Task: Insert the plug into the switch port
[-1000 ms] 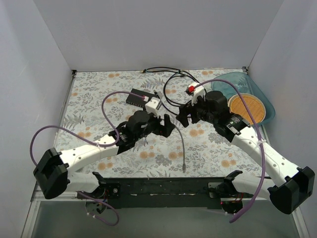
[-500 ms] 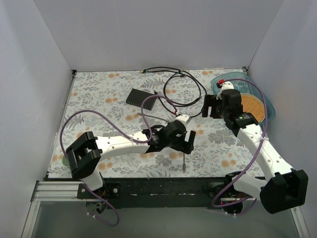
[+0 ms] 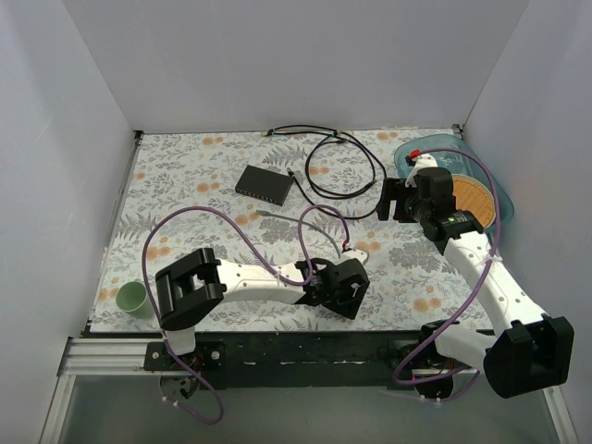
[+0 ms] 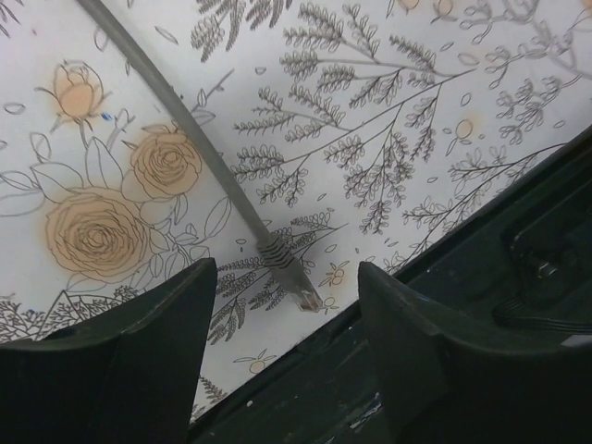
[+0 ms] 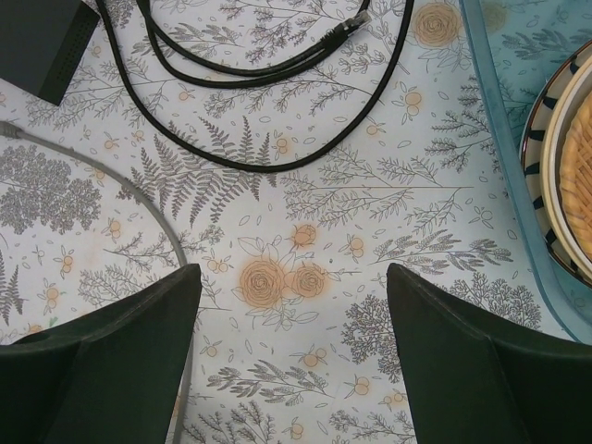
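Grey round cable [image 4: 176,120], one only, ends in a small plug [image 4: 289,277], perhaps of clear plastic. It lies by the near edge of the table [image 3: 176,166], between the spread-apart fingers of the left gripper [image 4: 283,305]. One flat black rectangular switch [image 3: 264,184] lies toward the far edge. Right gripper [image 5: 291,296] is spread apart too, empty.

The left end effector [image 3: 348,292] has moved over the plug [image 4: 294,280].
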